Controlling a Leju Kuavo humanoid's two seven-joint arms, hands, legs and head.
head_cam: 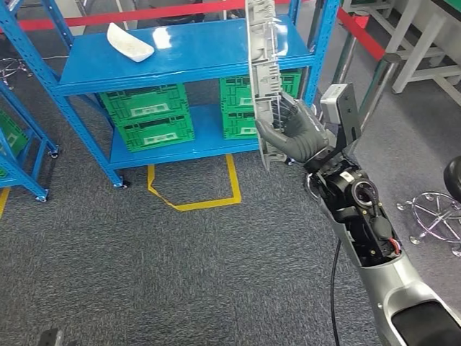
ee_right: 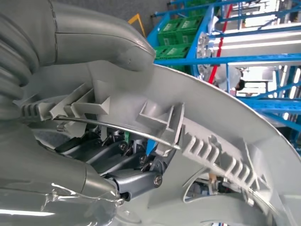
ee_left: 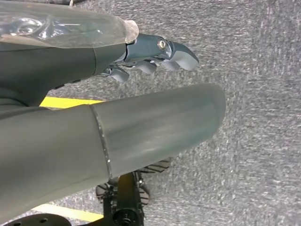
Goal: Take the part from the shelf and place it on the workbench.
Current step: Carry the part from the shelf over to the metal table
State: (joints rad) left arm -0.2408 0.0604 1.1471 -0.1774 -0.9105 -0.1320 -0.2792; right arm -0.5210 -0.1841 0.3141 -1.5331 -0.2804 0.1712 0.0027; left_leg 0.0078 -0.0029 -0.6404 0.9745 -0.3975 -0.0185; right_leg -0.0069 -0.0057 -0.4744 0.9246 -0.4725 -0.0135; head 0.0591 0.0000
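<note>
You see right hand [head_cam: 291, 130] clamped on grey part [head_cam: 266, 72], held edge-up clear of shelf [head_cam: 184, 54]. Left hand [ee_left: 152, 59] hangs, fingers loosely apart, holding nothing.

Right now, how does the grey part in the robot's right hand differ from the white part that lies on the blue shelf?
The grey part is held upright, on edge, by the right hand; the white part lies flat on the top board of the blue shelf, untouched. The grey part looks longer and shows ribs and brackets on its inner side; the white part looks smooth and shorter. Both are curved, shell-like pieces.
</note>
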